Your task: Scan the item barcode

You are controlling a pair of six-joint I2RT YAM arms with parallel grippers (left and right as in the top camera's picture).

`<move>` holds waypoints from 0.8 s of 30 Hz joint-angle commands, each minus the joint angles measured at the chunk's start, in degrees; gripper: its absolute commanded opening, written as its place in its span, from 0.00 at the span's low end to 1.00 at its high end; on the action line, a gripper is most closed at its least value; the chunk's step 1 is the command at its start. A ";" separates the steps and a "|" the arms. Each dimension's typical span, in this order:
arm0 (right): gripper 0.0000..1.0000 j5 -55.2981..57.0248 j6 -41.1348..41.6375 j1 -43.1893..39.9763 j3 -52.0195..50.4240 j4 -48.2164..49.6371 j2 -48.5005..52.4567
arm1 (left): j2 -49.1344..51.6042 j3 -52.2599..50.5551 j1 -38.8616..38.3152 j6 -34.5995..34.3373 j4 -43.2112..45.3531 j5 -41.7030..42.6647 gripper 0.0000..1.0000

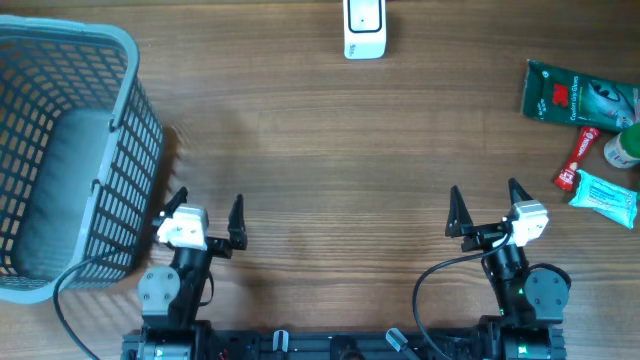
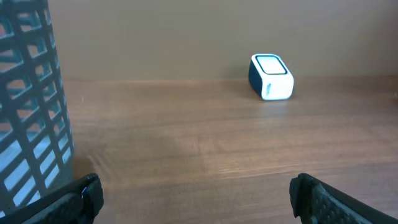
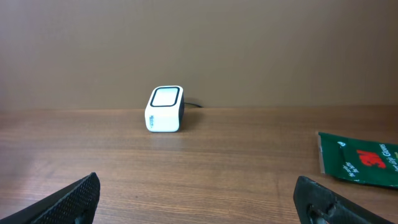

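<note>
Wooden table (image 1: 320,180): green packet (image 1: 580,95) lies well beyond right hand (image 1: 483,198).

Joint housings (image 1: 158,288) grey and round. Both left end effector (image 1: 208,205) and right end effector (image 1: 484,195): white wrist block (image 1: 182,228), tapered black fingers (image 1: 237,215). Black cable (image 1: 430,275) loops at each base.

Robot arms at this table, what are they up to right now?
Nothing is being handled yet. The left arm and right arm both rest at the near edge, jaws open and empty. The white scanner stands at the far edge. A green packet and other small items lie untouched on the right. A grey basket sits on the left.
</note>
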 commanded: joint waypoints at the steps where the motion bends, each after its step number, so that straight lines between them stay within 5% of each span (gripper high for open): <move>1: 1.00 0.37 -0.07 -0.26 -0.07 0.17 -0.57 | 0.46 -0.52 1.73 0.72 0.15 -0.35 1.00; 24: 1.00 0.37 -0.07 -0.26 -0.07 0.17 -0.59 | -2.93 -0.52 4.26 0.76 0.17 -0.57 1.00</move>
